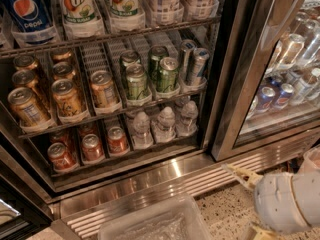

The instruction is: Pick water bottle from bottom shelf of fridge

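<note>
The fridge (231, 79) stands open on the left side. On its bottom shelf (131, 153), three small clear water bottles with white caps stand side by side: left (141, 129), middle (166, 124), right (187, 116). Red cans (92, 146) fill the lanes to their left. My gripper (251, 204) is low at the lower right, outside the fridge and above the floor, well to the right of and below the bottles. Its two cream fingers (242, 175) are spread apart with nothing between them.
The rack above holds gold cans (65, 96) and green cans (162, 74); large soda bottles (77, 6) stand higher up. A shut glass door (290, 69) is on the right. The steel base grille (165, 184) runs below. A clear plastic bin (155, 224) sits on the floor.
</note>
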